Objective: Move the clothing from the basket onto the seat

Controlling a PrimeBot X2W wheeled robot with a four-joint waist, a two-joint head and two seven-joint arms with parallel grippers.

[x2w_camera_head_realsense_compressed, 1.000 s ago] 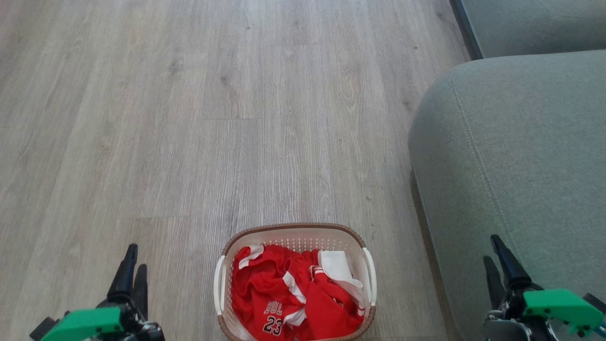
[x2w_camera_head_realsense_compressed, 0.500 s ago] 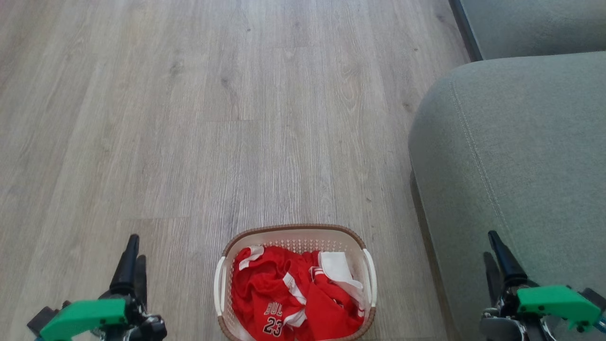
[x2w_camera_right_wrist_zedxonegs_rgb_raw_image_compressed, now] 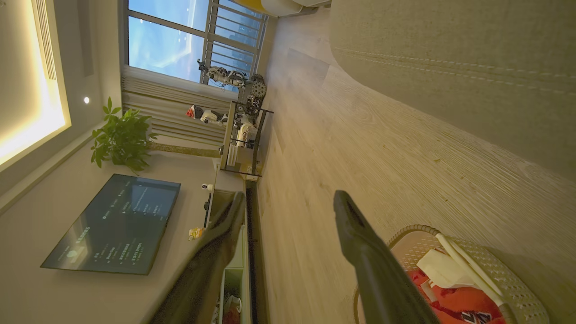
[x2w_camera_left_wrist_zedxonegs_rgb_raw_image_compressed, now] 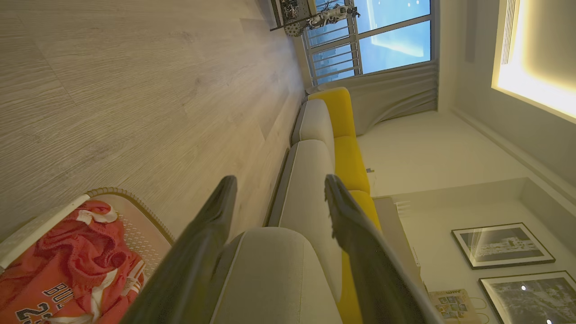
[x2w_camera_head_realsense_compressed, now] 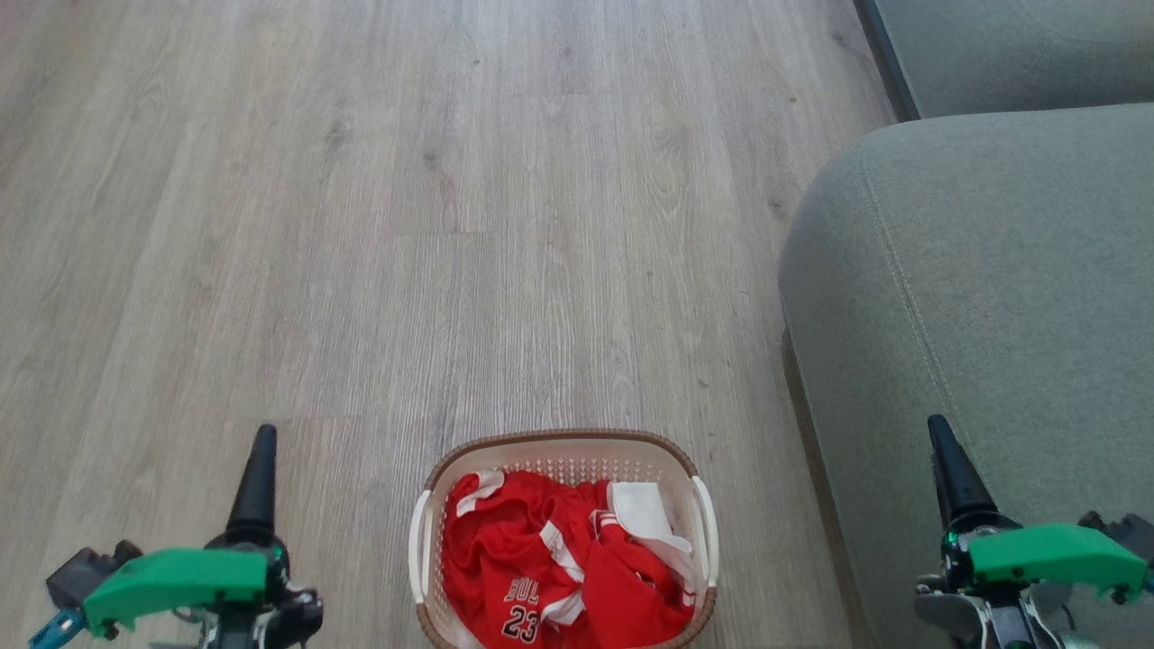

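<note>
- Your left gripper (x2w_camera_left_wrist_zedxonegs_rgb_raw_image_compressed: pixel 279 189) and right gripper (x2w_camera_right_wrist_zedxonegs_rgb_raw_image_compressed: pixel 290 200) are both released. The jaws are spread wide with nothing between them, one gripper on each side of the basket (x2w_camera_head_realsense_compressed: pixel 559 436) and apart from it.
- The clothing (x2w_camera_head_realsense_compressed: pixel 559 577) lies heaped inside the basket, which stands on the plank floor (x2w_camera_head_realsense_compressed: pixel 361 225). It is near the seat (x2w_camera_head_realsense_compressed: pixel 992 270), with a strip of bare floor between them. None of the clothing is on the seat.
- The step in hand looks like the first reach. Bring one gripper down over the heap and aim for a raised red fold near the middle. Avoid the flat white piece (x2w_camera_head_realsense_compressed: pixel 642 510) towards the basket's right end.
- Bite deep. The red mesh looks thin and slick, so a shallow pinch may slip, and the crumpled garments may come up tangled together.
- The basket is oval, perforated white plastic and probably light. Lift straight up, clear of the brown woven-look rim and the side handles, or it may rise with the cloth.
- The seat is soft grey-green fabric with rounded corners and a stitched seam. Let go well inside its edge, since cloth could slide off the curve.
</note>
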